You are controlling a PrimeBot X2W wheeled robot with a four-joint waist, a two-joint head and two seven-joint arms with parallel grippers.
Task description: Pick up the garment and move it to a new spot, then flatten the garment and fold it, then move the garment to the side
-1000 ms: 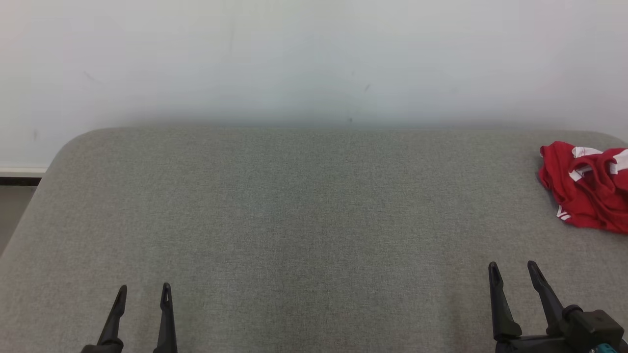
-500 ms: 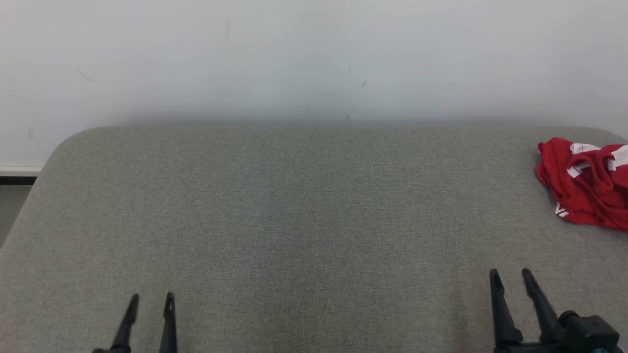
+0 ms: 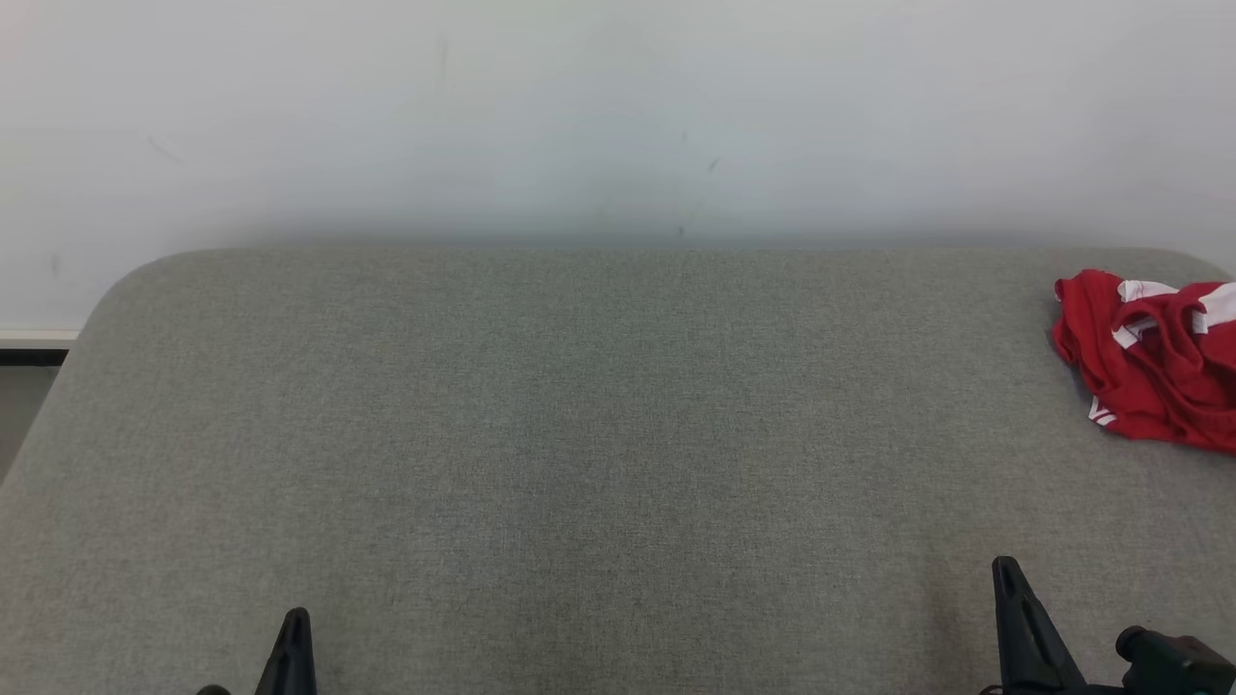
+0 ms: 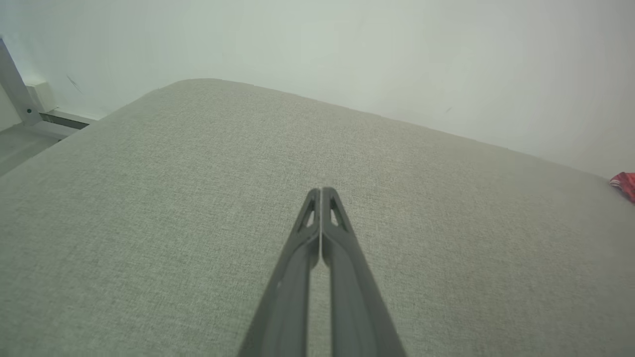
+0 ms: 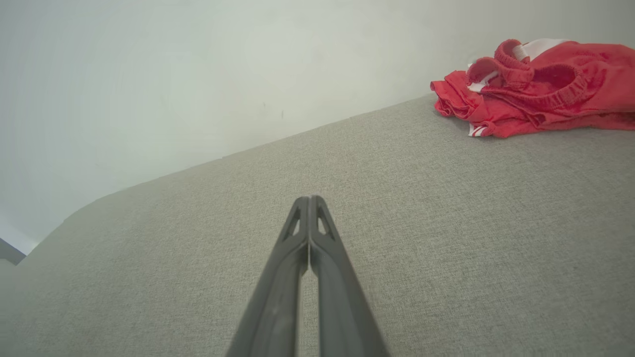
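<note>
A crumpled red garment (image 3: 1154,362) with white stripes lies at the far right edge of the grey padded table (image 3: 599,425); in the right wrist view the garment (image 5: 536,89) sits at the upper right, and a red corner of the garment (image 4: 624,181) pokes in at the right edge of the left wrist view. My left gripper (image 3: 294,623) is low at the bottom left, shut with nothing in it, fingertips pressed together (image 4: 321,191). My right gripper (image 3: 1006,569) is at the bottom right, also shut and empty (image 5: 308,199), well short of the garment.
A pale wall (image 3: 618,116) rises behind the table's far edge. Floor and a baseboard (image 3: 34,343) show past the table's rounded left corner. A grey metal post (image 4: 15,84) stands at the left of the left wrist view.
Both grippers have gone from open to shut and have dropped lower in the head view. The camera has shifted slightly; the garment lies as before.
</note>
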